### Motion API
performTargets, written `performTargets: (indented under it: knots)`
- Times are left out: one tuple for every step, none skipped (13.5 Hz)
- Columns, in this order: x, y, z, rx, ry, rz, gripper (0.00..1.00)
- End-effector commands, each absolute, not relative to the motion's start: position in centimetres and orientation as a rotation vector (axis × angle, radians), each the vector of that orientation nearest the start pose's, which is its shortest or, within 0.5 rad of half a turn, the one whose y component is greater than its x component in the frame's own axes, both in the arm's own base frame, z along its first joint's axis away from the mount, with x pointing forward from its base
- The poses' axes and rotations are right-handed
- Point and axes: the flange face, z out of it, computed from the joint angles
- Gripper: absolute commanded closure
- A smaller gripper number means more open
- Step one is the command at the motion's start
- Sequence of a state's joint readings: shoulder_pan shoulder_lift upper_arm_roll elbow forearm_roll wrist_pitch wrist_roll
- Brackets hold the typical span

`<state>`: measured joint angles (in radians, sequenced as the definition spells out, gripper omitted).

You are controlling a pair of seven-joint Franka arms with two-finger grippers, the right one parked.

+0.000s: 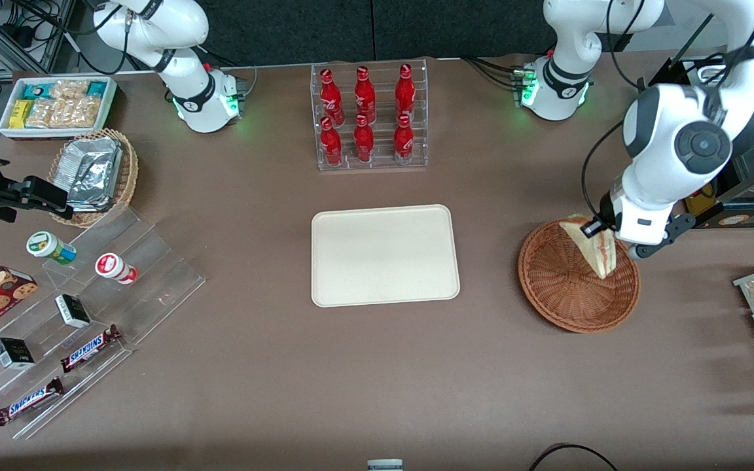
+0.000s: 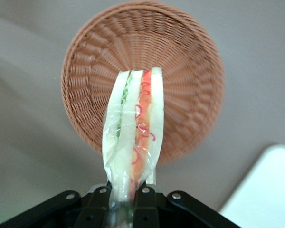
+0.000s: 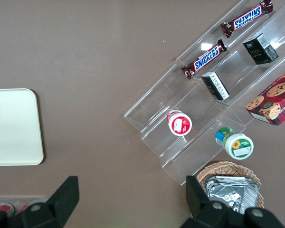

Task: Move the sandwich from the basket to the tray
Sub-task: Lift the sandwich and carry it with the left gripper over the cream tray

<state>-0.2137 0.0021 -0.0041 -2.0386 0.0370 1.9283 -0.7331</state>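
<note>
1. while the white left arm is reaching down over the working arm's end of the table, its black two-finger gripper (image 1: pixel 596 227) is hanging above the round reddish-brown wicker basket (image 1: pixel 567 288).
2. its fingers (image 2: pixel 143 197) are pressing together on the small triangular sandwich of pale white bread (image 1: pixel 594 247), clamping one end of the wedge.
3. seen from the wrist, the sandwich (image 2: pixel 133 128) is pointing away from the gripper (image 2: pixel 126 198) with its red and green filling layers showing along the cut edge, under a clear wrap.
4. the basket (image 2: pixel 190 71) is sitting below the wedge; whether the sandwich's lower tip is touching the weave cannot be told.
5. the flat cream-beige rectangular tray with rounded corners (image 1: pixel 385 255) is lying mid-table, well apart from the basket and toward the parked arm's end from it.
6. a clear rack of red bottles (image 1: pixel 368 116) is standing farther from the front camera than the tray.
</note>
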Motion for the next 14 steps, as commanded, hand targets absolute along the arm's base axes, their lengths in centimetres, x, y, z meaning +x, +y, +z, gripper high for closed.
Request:
performTargets:
  knots:
    - [51.6,-18.5,45.5,-2.988,-0.594,0.136,1.0]
    - [51.1,-21.0,46.3,-3.006,-0.547,0.115,1.0]
    - [50.2,-24.3,46.1,-3.016,-0.51,0.114,1.0]
    - [49.2,-27.2,46.1,-3.022,-0.502,0.099,1.0]
    - [48.6,-29.6,45.7,-3.025,-0.468,0.101,1.0]
    - [48.3,-31.8,45.3,-3.034,-0.425,0.097,1.0]
    - [47.9,-34.4,44.3,-3.038,-0.369,0.098,1.0]
    - [47.5,-36.9,43.2,-3.035,-0.342,0.102,1.0]
    - [47.2,-39.4,41.5,-3.028,-0.343,0.099,1.0]
    - [46.7,-41.8,40.0,-3.036,-0.319,0.083,1.0]
    - [45.9,-44.0,38.3,-3.046,-0.283,0.07,1.0]
    - [45.4,-45.6,36.6,-3.064,-0.279,0.051,1.0]
    - [45.0,-46.8,35.1,-3.082,-0.285,0.025,1.0]
    - [44.1,-48.3,33.6,-3.094,-0.262,0.013,1.0]
